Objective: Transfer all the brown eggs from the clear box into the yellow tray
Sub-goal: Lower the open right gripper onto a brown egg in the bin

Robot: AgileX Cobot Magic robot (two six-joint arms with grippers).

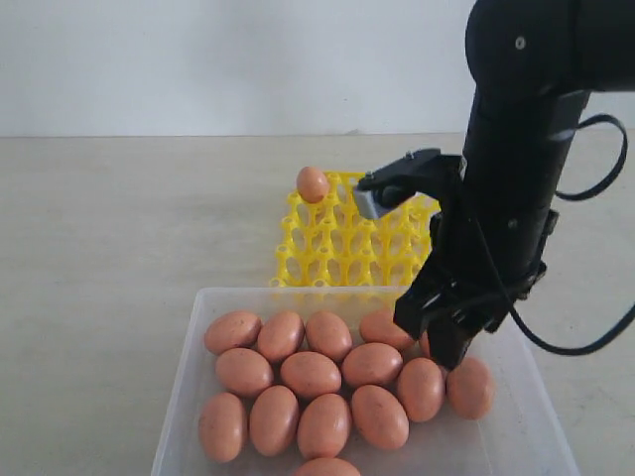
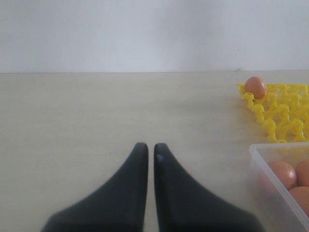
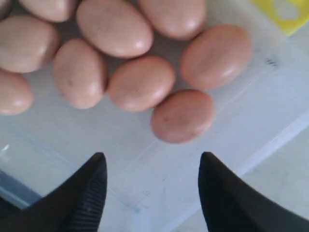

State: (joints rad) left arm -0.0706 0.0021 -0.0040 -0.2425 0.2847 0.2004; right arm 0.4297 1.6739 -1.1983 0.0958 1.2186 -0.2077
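Observation:
Several brown eggs (image 1: 311,374) lie packed together in the clear box (image 1: 189,347) at the front. One brown egg (image 1: 313,183) sits in the far left corner cup of the yellow tray (image 1: 317,243) behind the box. My right gripper (image 3: 152,162) hangs open over the box's right part, empty, with the nearest egg (image 3: 183,115) just beyond its fingertips. In the exterior view the right gripper (image 1: 446,342) is low among the right-hand eggs. My left gripper (image 2: 150,147) is shut, empty, over bare table left of the tray (image 2: 280,111) and box (image 2: 270,164).
The beige table (image 1: 119,228) runs to a white wall behind. The right arm's black body (image 1: 516,178) stands over the tray's right side and hides part of it. The box's near edge is cut off by the exterior view.

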